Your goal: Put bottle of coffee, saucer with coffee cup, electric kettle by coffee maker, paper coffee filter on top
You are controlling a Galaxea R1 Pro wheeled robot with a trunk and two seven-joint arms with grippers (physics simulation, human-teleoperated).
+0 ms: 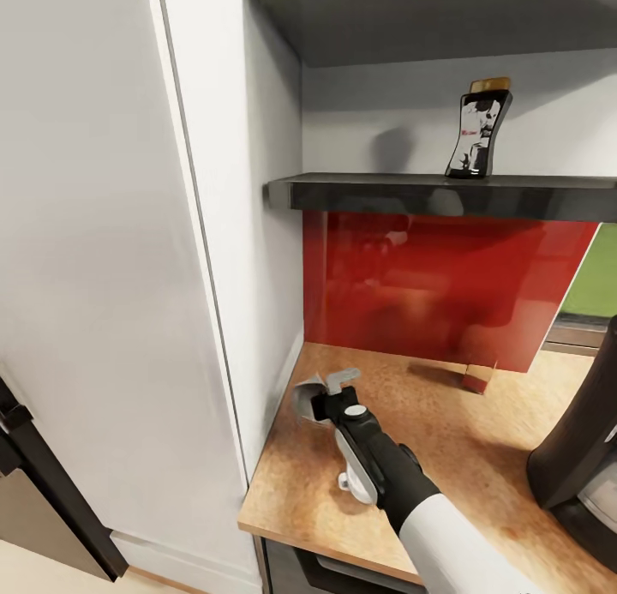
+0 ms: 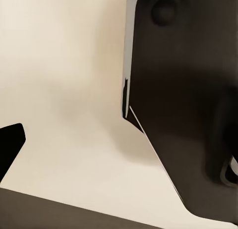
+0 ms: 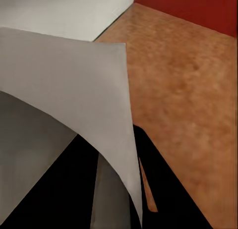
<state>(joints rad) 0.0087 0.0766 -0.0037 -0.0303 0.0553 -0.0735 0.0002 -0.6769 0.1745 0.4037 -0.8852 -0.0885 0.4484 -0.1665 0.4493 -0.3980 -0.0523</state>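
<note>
On the kitchen shelf (image 1: pixel 446 193), in the head view, stands one bottle of coffee (image 1: pixel 478 129); below, the right gripper (image 1: pixel 319 394) pinches one paper coffee filter (image 1: pixel 305 400) over the tan counter (image 1: pixel 446 440), near a white cabinet (image 1: pixel 128 260). One coffee maker (image 1: pixel 576 444) stands at the right edge, before a red backsplash (image 1: pixel 446 290).

Right wrist view: the filter (image 3: pixel 69 85) is between the fingers.

Left wrist view: I cannot tell the left fingers' state.

Wood-grain kitchen countertop (image 1: pixel 480 440), glossy red backsplash (image 1: pixel 446 285)

White forearm (image 1: pixel 446 543), black wrist (grey gripper (image 1: pixel 330 387))
</note>
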